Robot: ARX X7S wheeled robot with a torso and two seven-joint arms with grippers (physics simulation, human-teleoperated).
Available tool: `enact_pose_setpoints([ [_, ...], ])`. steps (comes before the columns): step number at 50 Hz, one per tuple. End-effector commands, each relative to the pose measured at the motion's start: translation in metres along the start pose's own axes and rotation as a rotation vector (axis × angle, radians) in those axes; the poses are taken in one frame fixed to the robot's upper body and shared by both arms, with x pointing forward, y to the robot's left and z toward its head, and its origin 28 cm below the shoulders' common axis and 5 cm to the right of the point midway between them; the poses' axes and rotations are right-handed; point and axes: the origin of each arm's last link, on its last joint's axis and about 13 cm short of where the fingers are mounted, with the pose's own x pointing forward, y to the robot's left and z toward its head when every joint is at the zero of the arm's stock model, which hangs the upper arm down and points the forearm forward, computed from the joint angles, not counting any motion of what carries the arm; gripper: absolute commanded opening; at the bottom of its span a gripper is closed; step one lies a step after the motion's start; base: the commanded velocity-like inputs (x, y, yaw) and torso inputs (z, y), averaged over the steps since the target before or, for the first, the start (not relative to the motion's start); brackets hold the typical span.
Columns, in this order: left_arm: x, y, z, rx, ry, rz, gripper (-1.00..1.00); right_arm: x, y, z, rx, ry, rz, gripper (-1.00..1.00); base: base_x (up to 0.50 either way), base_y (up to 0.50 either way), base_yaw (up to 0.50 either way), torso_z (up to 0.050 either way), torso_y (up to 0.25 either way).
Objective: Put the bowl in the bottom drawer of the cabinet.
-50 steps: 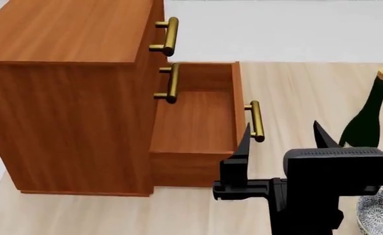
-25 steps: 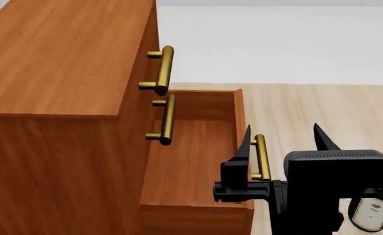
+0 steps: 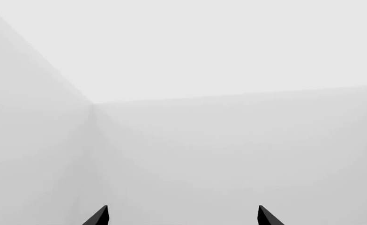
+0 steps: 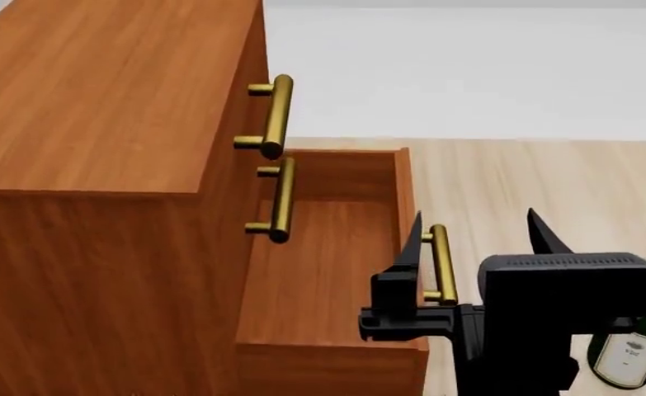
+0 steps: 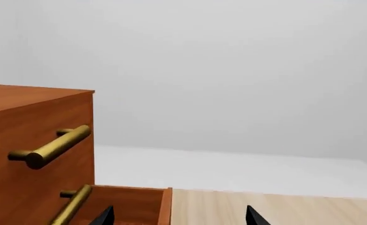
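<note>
The reddish-brown wooden cabinet [image 4: 91, 165] stands at the left of the head view. Its shallow bottom drawer [image 4: 323, 272] is pulled out, with the brass bar handle [image 4: 441, 264] on its front panel. The black right gripper [image 4: 477, 239] hangs just beside this handle, fingers spread apart and holding nothing. The left gripper [image 3: 182, 216] also stands released, facing pale walls. A dark green bottle [image 4: 636, 346] stands right. The bowl is not seen in any view.

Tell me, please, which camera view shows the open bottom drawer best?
The head view: the bottom drawer shows from above, pulled out and empty. The right wrist view catches only its far corner; the left wrist view shows none of it.
</note>
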Motion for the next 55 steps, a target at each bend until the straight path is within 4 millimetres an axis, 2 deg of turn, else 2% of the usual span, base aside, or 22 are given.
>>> enact_pose_setpoints([
  [1, -0.0004, 0.0003, 0.0013, -0.009, 0.003, -0.004, 1.0, -0.0007, 0.0007, 0.0004, 0.001, -0.001, 0.003, 1.0, 0.0, 0.0, 0.0, 0.0, -0.121],
  [55, -0.0024, 0.0008, -0.0023, -0.005, 0.007, -0.003, 1.0, -0.0013, 0.0016, -0.0008, 0.0, 0.006, 0.009, 1.0, 0.0, 0.0, 0.0, 0.0, -0.122],
])
